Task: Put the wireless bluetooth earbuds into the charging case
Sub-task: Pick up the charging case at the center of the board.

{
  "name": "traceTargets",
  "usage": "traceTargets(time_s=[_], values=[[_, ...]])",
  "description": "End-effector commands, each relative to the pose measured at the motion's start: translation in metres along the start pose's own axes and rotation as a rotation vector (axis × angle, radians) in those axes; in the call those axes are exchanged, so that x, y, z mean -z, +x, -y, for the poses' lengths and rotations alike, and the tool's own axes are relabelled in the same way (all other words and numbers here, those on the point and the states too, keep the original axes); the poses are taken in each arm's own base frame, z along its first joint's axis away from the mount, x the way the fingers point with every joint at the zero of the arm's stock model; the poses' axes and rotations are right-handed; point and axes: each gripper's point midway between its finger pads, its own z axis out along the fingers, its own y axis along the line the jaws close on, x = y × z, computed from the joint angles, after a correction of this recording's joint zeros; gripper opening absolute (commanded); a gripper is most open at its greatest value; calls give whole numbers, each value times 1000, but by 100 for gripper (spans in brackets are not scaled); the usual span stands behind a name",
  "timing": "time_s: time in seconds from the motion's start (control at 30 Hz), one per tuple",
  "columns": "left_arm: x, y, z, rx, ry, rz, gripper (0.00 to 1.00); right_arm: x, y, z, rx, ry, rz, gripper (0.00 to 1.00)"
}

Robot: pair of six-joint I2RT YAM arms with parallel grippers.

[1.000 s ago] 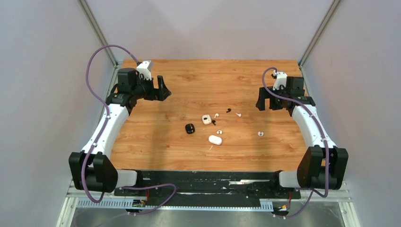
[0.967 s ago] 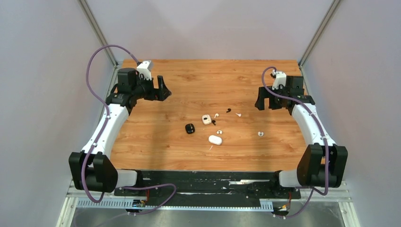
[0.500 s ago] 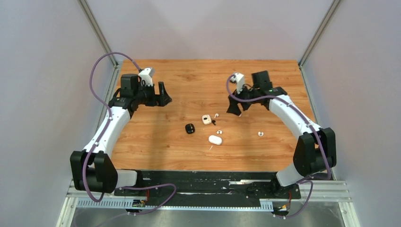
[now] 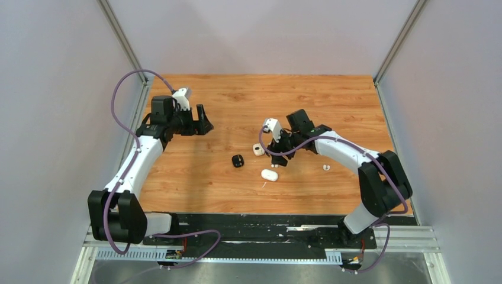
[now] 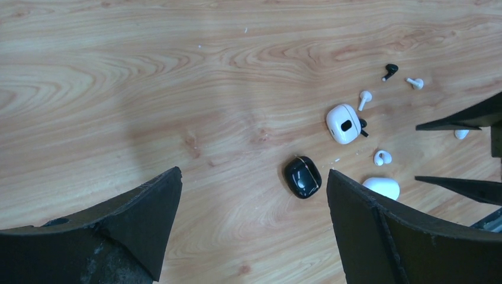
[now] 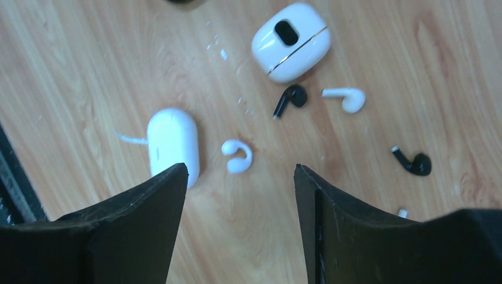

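**Change of state.** Over the last second the right arm has swung in from the right edge of the tabletop (image 4: 237, 94). The right gripper (image 4: 277, 152) is now above the central cluster. The left gripper (image 4: 204, 122) has barely shifted and hangs well apart from the cluster. No earbud is seated yet, so the task appears to be at the approach to a first pick.

**Location of parts.** In the right wrist view, a white hook-shaped earbud (image 6: 237, 156) lies on the bare tabletop, just beside the white oblong case (image 6: 173, 142). A black stemmed earbud (image 6: 290, 98) and a white stemmed earbud (image 6: 344, 97) lie near the white rounded case (image 6: 291, 42). The black case (image 5: 302, 177) lies to their left.

**Gripper condition.** The right gripper (image 6: 238, 177) is spread wide and holds nothing, with the hook-shaped earbud framed in its gap. No contact is visible. The left gripper (image 5: 253, 174) is likewise spread and empty.
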Motion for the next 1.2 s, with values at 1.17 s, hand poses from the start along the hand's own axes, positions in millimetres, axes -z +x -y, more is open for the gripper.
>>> traceTargets(time_s=[1.17], values=[[16,-4,-41,277,-232,63,92,-95,-34,37,-488,298,-86,56]])
